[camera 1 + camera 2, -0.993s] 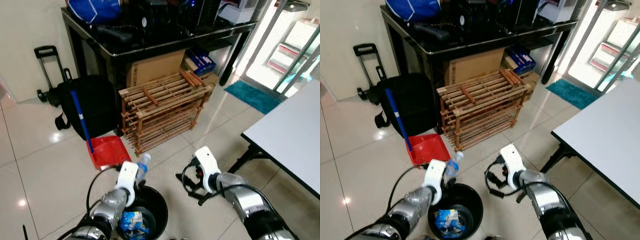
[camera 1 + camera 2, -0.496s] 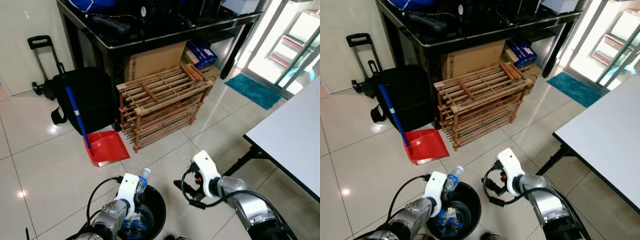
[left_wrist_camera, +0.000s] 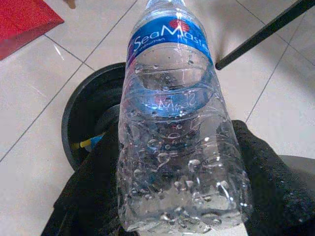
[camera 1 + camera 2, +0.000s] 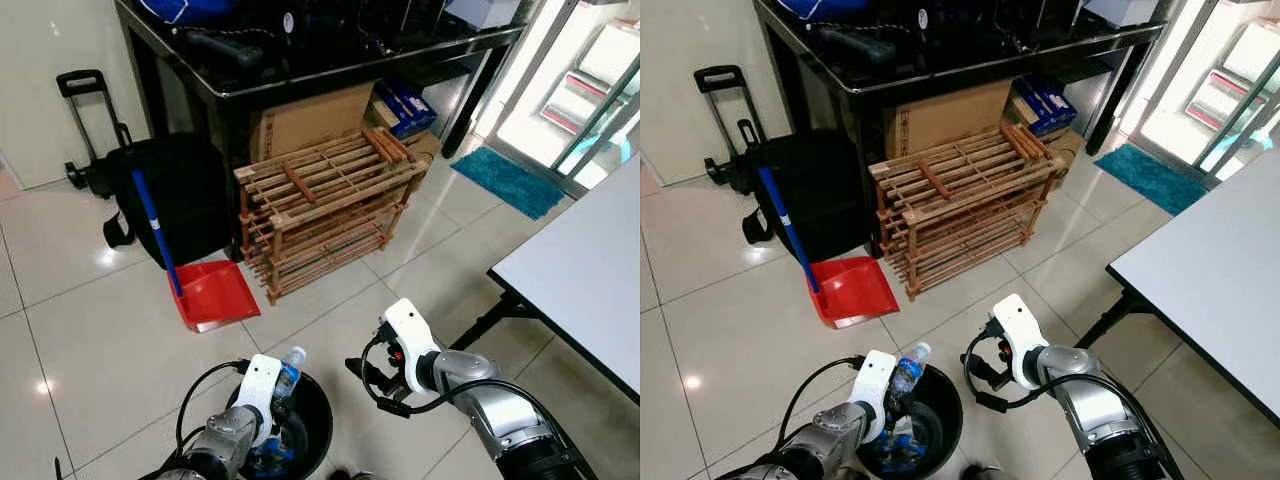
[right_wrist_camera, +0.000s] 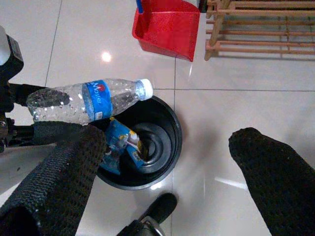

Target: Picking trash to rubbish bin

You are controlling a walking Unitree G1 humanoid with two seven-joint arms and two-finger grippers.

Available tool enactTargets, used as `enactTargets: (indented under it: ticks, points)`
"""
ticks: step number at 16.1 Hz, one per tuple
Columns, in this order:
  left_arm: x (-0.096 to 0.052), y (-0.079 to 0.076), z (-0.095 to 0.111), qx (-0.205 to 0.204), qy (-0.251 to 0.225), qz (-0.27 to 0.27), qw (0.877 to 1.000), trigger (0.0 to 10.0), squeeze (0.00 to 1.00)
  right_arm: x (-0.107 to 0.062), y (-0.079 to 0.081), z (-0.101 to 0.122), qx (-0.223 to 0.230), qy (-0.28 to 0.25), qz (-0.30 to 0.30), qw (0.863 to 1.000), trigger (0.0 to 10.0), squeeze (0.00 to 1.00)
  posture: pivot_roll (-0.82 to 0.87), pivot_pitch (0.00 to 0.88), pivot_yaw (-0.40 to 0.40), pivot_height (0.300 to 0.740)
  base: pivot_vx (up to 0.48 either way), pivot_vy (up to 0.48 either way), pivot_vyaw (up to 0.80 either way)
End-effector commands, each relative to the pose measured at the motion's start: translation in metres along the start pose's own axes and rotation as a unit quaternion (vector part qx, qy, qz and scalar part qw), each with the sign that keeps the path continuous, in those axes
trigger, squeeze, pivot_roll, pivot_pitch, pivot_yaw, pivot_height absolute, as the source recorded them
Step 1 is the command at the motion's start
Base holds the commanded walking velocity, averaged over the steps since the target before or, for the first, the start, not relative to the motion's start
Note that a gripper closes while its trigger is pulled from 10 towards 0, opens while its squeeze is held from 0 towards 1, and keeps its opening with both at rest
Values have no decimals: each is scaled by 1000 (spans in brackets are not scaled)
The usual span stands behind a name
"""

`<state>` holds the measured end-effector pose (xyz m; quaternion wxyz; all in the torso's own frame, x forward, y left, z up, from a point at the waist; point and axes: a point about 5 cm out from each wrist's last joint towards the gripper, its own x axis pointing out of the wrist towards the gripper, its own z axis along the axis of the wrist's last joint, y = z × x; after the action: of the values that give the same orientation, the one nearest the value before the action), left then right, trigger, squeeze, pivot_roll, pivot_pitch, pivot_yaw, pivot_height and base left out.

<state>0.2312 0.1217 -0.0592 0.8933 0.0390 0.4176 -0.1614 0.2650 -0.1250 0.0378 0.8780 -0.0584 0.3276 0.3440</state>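
Note:
A clear plastic water bottle [image 3: 174, 128] with a blue label and white cap lies slanted over the rim of a round black bin [image 4: 318, 420] on the floor. My left gripper [image 4: 272, 405] is shut on the bottle's lower half, its black fingers [image 3: 93, 191] on both sides. From the right wrist the bottle [image 5: 91, 101] hangs across the bin [image 5: 170, 123], which holds a blue wrapper [image 5: 122, 142]. My right gripper [image 4: 368, 385] stands open just right of the bin with nothing between its fingers [image 5: 273, 167].
A red dustpan [image 4: 212, 296] with a blue handle leans beyond the bin. A wooden slatted rack [image 4: 325, 210] stands under a black table [image 4: 300, 70], with a black bag [image 4: 180, 205] to its left. A white table [image 4: 590, 260] with a black leg is at the right.
My left gripper has lowered the bottle closer over the bin's rim. The camera has tilted slightly; the right gripper has barely shifted.

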Motion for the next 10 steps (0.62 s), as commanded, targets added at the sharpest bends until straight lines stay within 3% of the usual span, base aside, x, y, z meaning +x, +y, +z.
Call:
enactTargets:
  ticks: [1, 6, 7, 10]
  points:
    - [1, -7, -5, 2, 12, -11, 1000, 10000, 1000, -2, -2, -4, 4, 6, -7, 1000, 10000, 0, -47, 124, -122, 740, 0, 0, 0]
    - [1, -7, -4, 0, 10, -11, 1000, 10000, 1000, -2, 0, -2, 7, 4, -4, 1000, 10000, 0, -44, 134, -126, 740, 0, 0, 0]
    - [1, -6, -3, 3, 7, -6, 1000, 10000, 0, -2, 0, -2, 7, 3, -5, 1000, 10000, 0, -43, 136, -127, 740, 0, 0, 0]
    - [1, 0, 4, 6, -10, 19, 1000, 10000, 0, 0, -1, 6, 12, -23, -12, 1000, 10000, 0, -35, 135, -126, 740, 0, 0, 0]
